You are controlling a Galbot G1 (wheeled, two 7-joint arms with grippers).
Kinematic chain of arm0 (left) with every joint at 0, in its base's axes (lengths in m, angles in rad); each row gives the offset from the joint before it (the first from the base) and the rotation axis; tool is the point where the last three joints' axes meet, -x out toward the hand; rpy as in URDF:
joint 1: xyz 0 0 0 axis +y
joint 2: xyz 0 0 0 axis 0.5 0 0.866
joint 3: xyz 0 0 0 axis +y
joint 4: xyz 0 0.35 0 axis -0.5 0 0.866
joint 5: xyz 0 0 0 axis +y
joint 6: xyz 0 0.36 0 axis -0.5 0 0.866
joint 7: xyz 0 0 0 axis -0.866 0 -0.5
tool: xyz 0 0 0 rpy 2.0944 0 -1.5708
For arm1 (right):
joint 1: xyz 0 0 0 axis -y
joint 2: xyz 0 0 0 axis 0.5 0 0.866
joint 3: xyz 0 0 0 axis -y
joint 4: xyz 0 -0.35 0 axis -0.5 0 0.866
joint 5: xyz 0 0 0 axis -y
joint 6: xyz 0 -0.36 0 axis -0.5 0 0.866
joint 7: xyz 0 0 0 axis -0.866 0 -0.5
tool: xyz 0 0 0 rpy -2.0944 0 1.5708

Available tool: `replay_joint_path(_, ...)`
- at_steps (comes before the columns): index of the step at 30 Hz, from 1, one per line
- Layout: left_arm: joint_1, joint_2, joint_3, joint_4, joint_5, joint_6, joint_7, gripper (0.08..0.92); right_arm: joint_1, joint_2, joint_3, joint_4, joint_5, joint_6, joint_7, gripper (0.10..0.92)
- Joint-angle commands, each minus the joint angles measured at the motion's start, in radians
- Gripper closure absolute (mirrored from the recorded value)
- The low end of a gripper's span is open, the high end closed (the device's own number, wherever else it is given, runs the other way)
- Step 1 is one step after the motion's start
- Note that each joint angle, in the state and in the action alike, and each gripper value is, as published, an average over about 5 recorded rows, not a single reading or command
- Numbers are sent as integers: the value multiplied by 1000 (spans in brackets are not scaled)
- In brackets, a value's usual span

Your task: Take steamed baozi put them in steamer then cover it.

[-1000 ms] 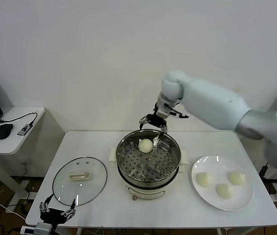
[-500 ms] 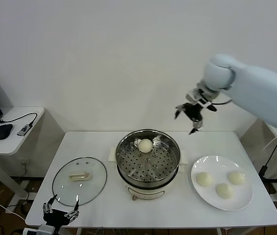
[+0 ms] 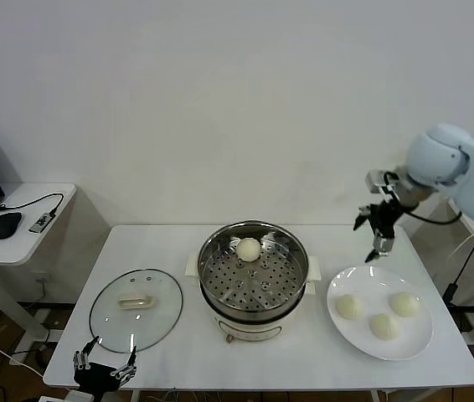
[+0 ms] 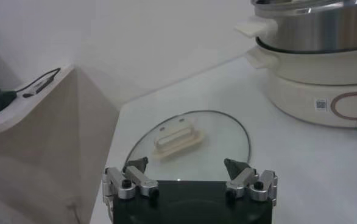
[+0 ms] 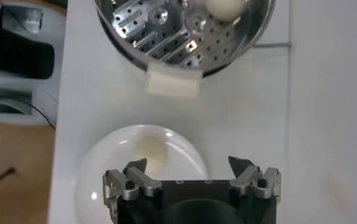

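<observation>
**One bun in the steamer, three on the plate**

The right tool [image 3: 377, 234] hangs in the air above the far edge of the white plate [image 3: 344, 329], its fingers spread wide and empty. Three buns [image 3: 350, 306] lie on that plate at the counter's [image 3: 178, 343] right side. A fourth bun [image 3: 249, 249] sits inside the steamer [image 3: 254, 280] at the counter's middle, near its far wall. The left tool [image 3: 103, 368] waits low at the counter's near edge, spread wide and empty, just before the glass lid [image 3: 136, 308].

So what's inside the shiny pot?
One steamed baozi sits on the steamer's holey floor, near the back. Nothing else inside. Whatever lies under that floor is hidden.
</observation>
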Motion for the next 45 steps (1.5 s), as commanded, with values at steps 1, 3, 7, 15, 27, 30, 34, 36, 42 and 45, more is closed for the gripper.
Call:
replay_joint_path(1, 7, 1, 1, -4, 1, 0, 0, 177, -253, -56, 156, 38, -108, -63, 48, 203)
replay_joint_path(3, 8, 2, 1, -3, 1, 1, 1, 177, -290, -46, 175, 32, -128, -61, 72, 203)
replay_joint_path(7, 3, 6, 2, 9, 0, 1, 1, 177, -359, -19, 207, 8, -156, -56, 91, 203)
replay_joint_path(15, -18, 14, 4, 43, -2, 2, 5, 177, -419, 37, 212, -45, -193, -57, 115, 203)
replay_joint_path(27, -47, 15, 5, 83, -2, 4, 9, 177, -457, 108, 209, -101, -206, -39, 158, 203)
replay_joint_path(30, -52, 14, 6, 91, -2, 4, 9, 177, -458, 113, 205, -110, -217, -31, 156, 203)
replay_joint_path(34, -59, 14, 7, 103, -2, 4, 9, 177, -469, 117, 202, -125, -230, -9, 182, 203)
replay_joint_path(36, -62, 14, 7, 107, -3, 4, 9, 177, -474, 120, 202, -131, -234, 0, 194, 203)
replay_joint_path(42, -71, 15, 9, 115, -3, 4, 11, 177, -483, 137, 202, -154, -236, 12, 219, 203)
replay_joint_path(45, -73, 16, 9, 119, -3, 4, 11, 177, -486, 147, 202, -165, -236, 13, 227, 203)
